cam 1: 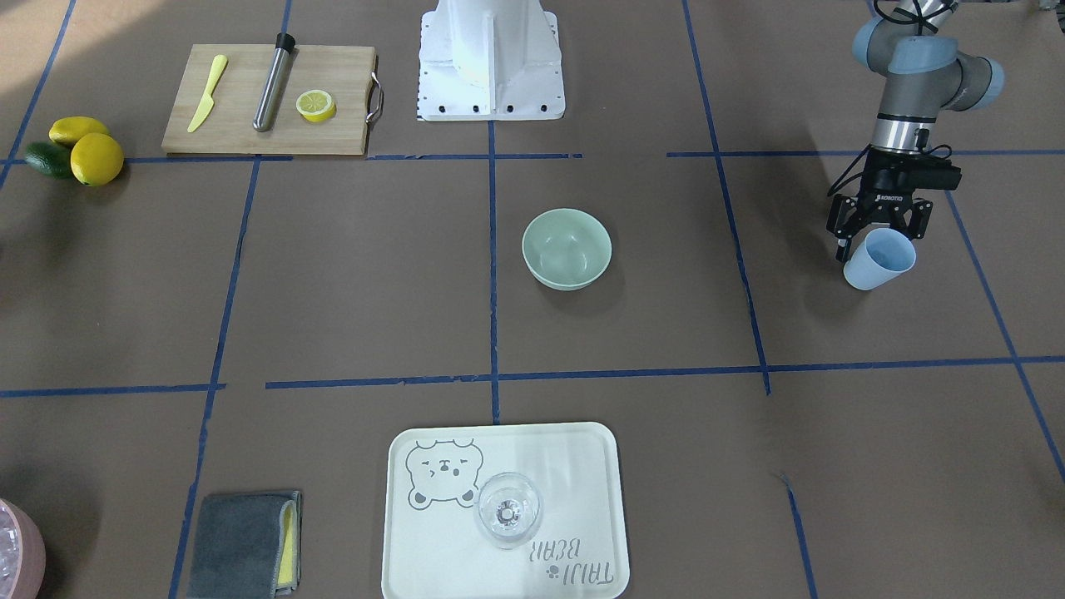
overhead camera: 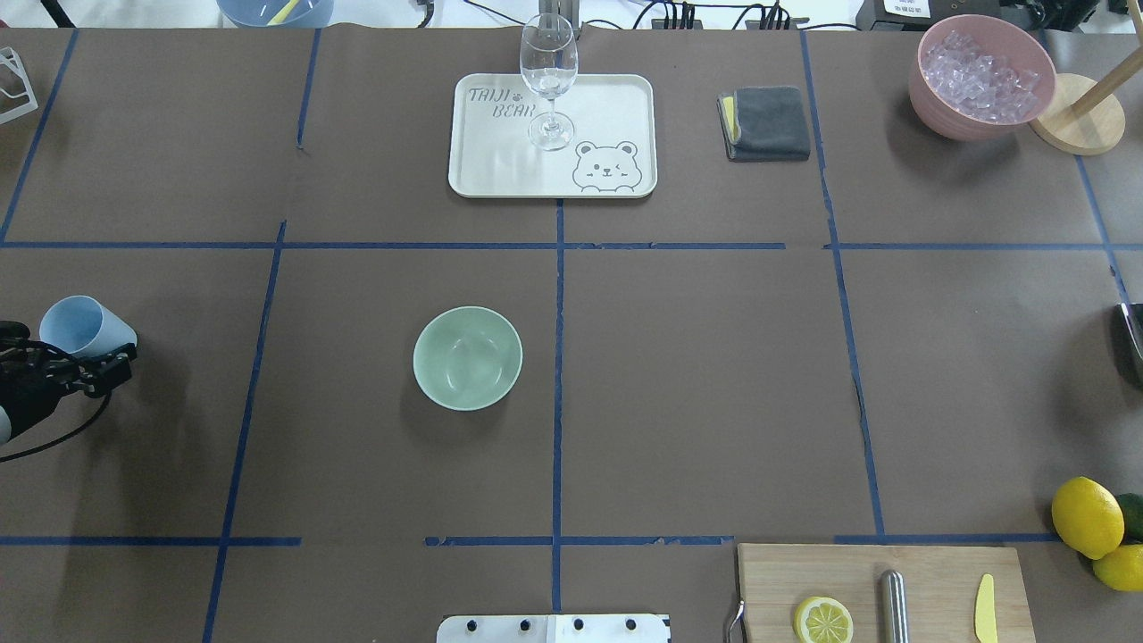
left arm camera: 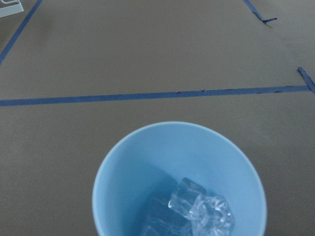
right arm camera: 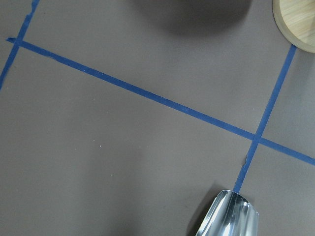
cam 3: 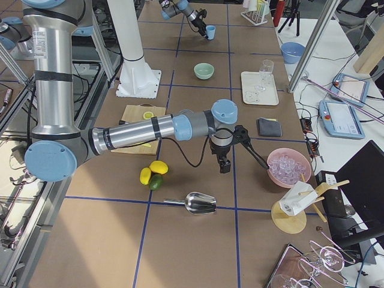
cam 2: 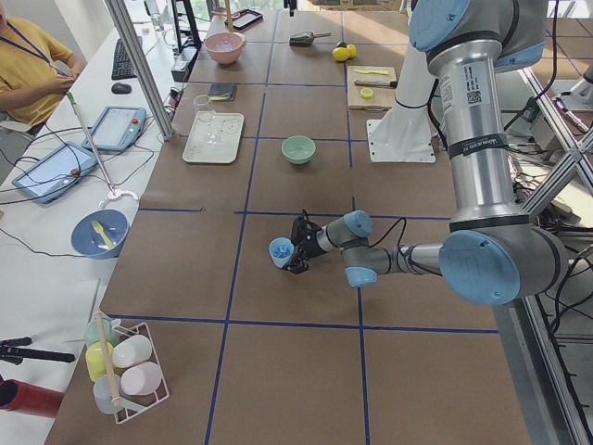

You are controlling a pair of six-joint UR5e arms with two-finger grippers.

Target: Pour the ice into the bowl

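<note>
My left gripper [cam 1: 878, 240] is shut on a light blue cup [cam 1: 879, 259] and holds it tilted, off to the robot's left of the bowl. The left wrist view looks into the cup [left arm camera: 177, 182], where a few clear ice cubes [left arm camera: 202, 210] lie at the bottom. The pale mint-green bowl [cam 1: 567, 249] stands near the table's middle [overhead camera: 467, 357] and looks empty. The cup is well apart from the bowl. My right gripper [cam 3: 223, 163] hangs well above the table beside the pink tub; I cannot tell if it is open or shut.
A pink tub of ice [overhead camera: 980, 76] stands at the far right, with a metal scoop [cam 3: 198, 203] lying near it. A white tray [overhead camera: 500, 170] with a wine glass [overhead camera: 548, 80], a grey cloth [overhead camera: 766, 122], a cutting board [overhead camera: 938, 572] and lemons [overhead camera: 1087, 516] ring the bowl.
</note>
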